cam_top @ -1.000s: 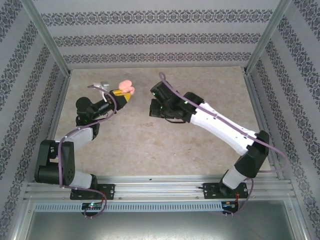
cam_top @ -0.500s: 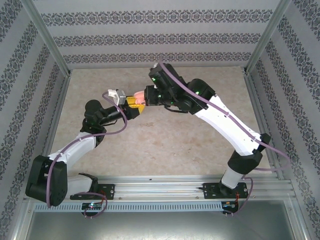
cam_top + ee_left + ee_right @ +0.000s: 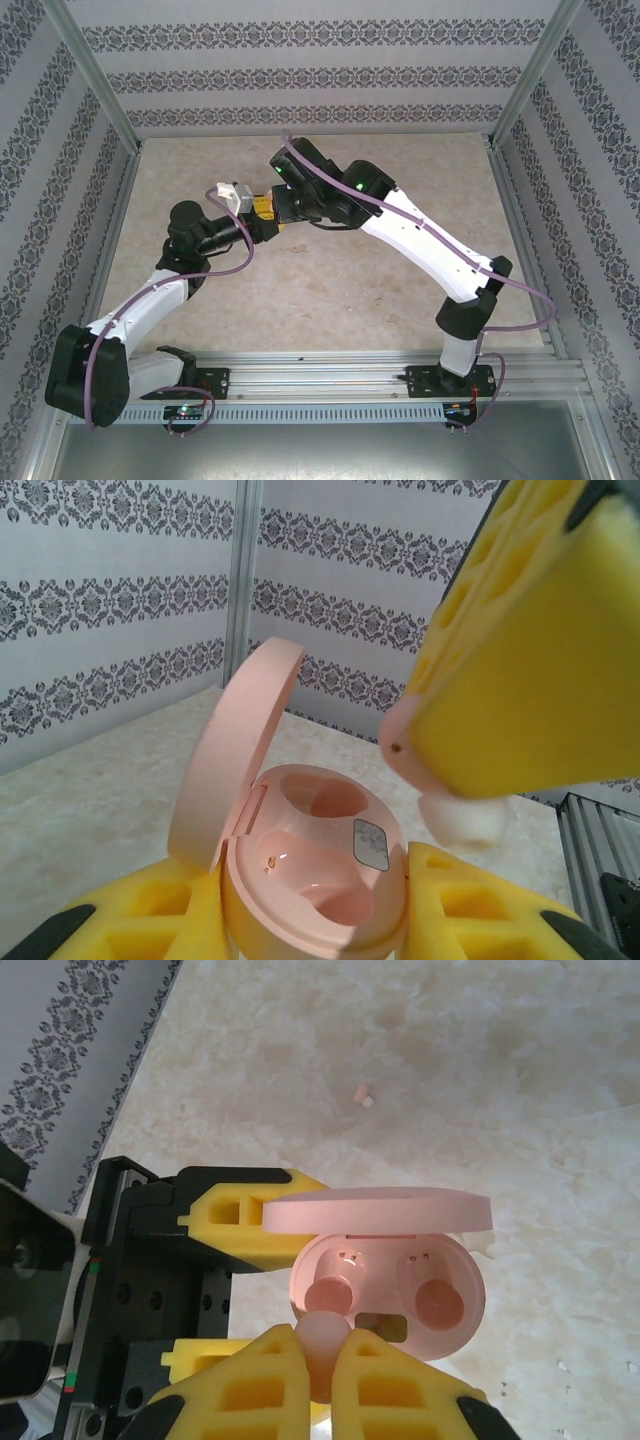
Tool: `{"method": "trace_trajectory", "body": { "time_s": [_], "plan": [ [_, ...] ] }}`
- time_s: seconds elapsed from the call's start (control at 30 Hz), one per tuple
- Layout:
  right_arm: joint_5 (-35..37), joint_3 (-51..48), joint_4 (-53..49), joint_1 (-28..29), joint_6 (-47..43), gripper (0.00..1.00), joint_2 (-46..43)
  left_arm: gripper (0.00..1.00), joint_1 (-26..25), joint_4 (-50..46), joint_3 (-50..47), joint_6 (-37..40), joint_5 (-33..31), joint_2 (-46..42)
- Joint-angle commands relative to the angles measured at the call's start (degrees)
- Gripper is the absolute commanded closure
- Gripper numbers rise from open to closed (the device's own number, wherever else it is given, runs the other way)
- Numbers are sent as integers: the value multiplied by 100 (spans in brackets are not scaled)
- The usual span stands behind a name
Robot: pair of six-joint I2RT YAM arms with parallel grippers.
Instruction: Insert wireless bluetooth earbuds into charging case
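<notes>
Earbud: you have one pale pink, pebble-like plastic earbud (image 3: pixel 460 820) pinched at the very tips of the right gripper (image 3: pixel 320 1342). Part of it bulges out past the yellow foam fingers (image 3: pixel 270 1385).
Right fingers: clenched on that earbud, one pad on each side.
Case: the pale pink oval plastic charging case (image 3: pixel 400 1295) sits between the fingers of the left gripper (image 3: pixel 315 920), open face up towards your right wrist.
Left fingers: the yellow foam pads (image 3: pixel 480 910) clamp the case's body from both sides.
Lid: the hinged pink lid (image 3: pixel 235 750) stands raised on the far side of the case from the right fingertips.
Earbud to case: from the right wrist the bud overlaps the case's near rim, just before the left-hand well. From the left wrist it hangs just above and to one side of the rim; you cannot tell whether it touches.
Wells: both show bare pink hollows.
Left arm: it reaches forward and inward from its base, wrist turned towards the right arm.
Right arm: it stretches across from its base, with the wrist bent down over the left gripper's fingertips.
Beyond the lid: a tiny pink-and-white speck (image 3: pixel 364 1096) lies on the mottled beige table (image 3: pixel 350 290), well apart from both sets of fingers; it is too small to identify.
</notes>
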Motion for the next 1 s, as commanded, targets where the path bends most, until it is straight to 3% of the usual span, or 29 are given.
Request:
{"method": "trace_trajectory", "body": {
  "time_s": [0.0,0.97],
  "plan": [
    [187,311,-356,-40,-163,91,161,80,-94,-71,132,174,-16,-107],
    [173,534,-504,-198,-331,90,703,79,-151,-146,268,183,54,-45]
  ]
}}
